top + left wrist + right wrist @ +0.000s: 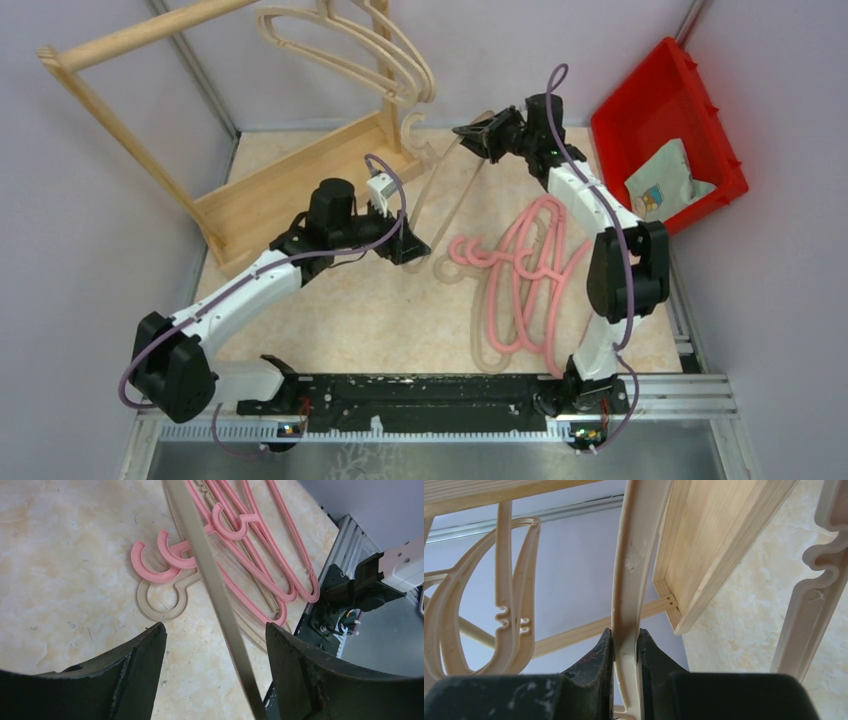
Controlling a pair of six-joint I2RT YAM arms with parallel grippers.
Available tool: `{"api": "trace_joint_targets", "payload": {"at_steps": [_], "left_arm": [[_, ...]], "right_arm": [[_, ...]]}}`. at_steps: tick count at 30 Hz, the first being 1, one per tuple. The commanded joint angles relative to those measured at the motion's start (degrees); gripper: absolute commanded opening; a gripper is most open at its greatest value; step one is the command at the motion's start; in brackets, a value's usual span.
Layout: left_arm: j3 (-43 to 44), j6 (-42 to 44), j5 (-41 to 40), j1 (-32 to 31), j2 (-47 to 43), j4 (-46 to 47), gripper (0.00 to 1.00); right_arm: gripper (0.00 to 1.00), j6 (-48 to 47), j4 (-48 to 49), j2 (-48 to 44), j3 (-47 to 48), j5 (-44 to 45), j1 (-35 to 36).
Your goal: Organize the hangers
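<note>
Pinched tight in our right gripper (625, 642), the beige hanger (631, 555) rises beside the wooden rack (719, 535) — stiff, light, slick plastic, we judge, best held mid-bar. Our left gripper (215, 628) stands apart around its bar; pink hangers (151, 577) lie beyond.

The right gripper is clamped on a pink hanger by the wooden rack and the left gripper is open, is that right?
Not pink: the right wrist view shows the right gripper clamped on a beige hanger by the wooden rack. The left gripper is open.
</note>
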Motion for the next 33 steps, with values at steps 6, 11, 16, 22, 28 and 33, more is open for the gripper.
{"api": "trace_joint_targets", "payload": {"at_steps": [6,11,16,22,28,33], "left_arm": [[-0.32,0.14,0.64,-0.16,1.93,0.18,0.11],[0.18,1.24,-2.26,-0.13,1.22,-7.05,0.00],[-1.36,0.34,-9.53,-0.13,-2.17,-17.06,0.00],[-5.06,-5.86,-28.62,-0.04,-13.49,-24.46,0.00],[6.68,-8.68,-51.76,0.05,-13.29,-37.09,0.00],[16.55,-8.83,-62.74,1.72,-10.21,-42.13,0.00]], "right_arm": [[0.00,3.87,6.63,-5.73,-0.30,-2.42,-0.29],[0.02,3.02,4.98,-5.82,-1.26,-2.33,-0.33],[0.58,-4.04,-4.33,-5.30,-2.52,-1.54,-1.45],[0.82,-12.21,-12.50,-3.48,-4.28,-1.21,-5.80],[0.88,-21.91,-21.56,0.88,0.21,2.31,-7.56],[0.90,-26.84,-24.95,1.96,-0.06,3.62,-7.65]]}}
